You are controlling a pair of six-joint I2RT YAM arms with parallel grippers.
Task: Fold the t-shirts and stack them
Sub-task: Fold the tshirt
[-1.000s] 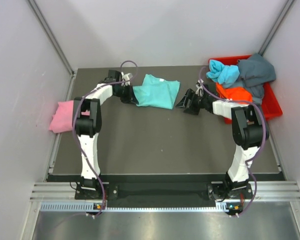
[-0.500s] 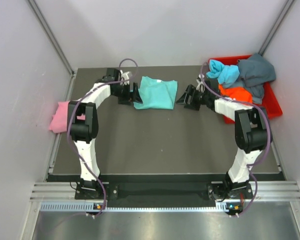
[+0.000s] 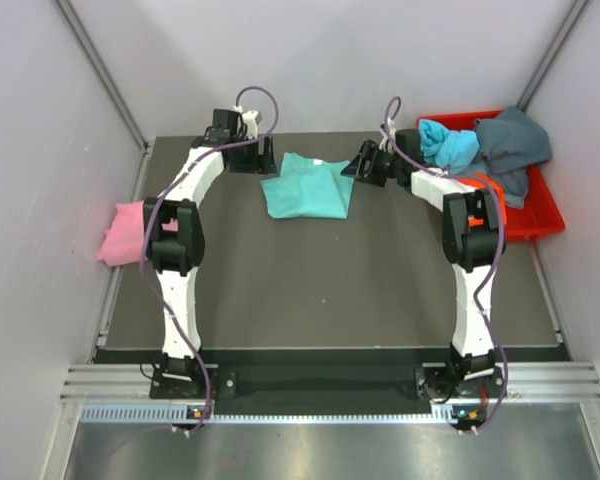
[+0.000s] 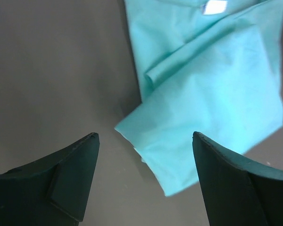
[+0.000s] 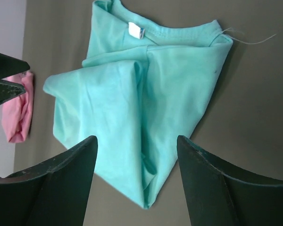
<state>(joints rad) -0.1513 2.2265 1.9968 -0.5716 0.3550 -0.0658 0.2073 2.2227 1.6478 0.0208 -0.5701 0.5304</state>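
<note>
**Hazards.** We judge the main risk to be a partial grasp. The teal t-shirt (image 3: pixel 306 188) lies in loose, overlapping layers, with one flap doubled across the body. A pincer closing on the top layer alone would probably peel that flap back instead of moving the whole garment. If the two arms lift or pull unevenly, the cloth could drag across the desk (image 3: pixel 310 290) and skew the fold. Coming down too steeply could close the fingers on bare desk beside the hem. A loose thread trails from the corner by the collar and could catch.

**State of the pincers.** The left pincer (image 4: pixel 144 139) is spread wide and holds nothing. The right pincer (image 5: pixel 137 140) is also wide and empty.

**Position of the work.** The teal t-shirt rests at the far middle of the desk, collar and label toward the far edge. The left pincer sits just beside its far-left edge, and one pointed corner of the cloth lies ahead of and between the fingers. The right pincer sits just beside the far-right corner, with the shirt spread out beyond its fingertips. Neither pincer touches the cloth, as far as we can tell.

**Other garments.** The pink t-shirt (image 3: pixel 130 232) lies folded at the left edge. Others are heaped in the red bin (image 3: pixel 540 222).
</note>
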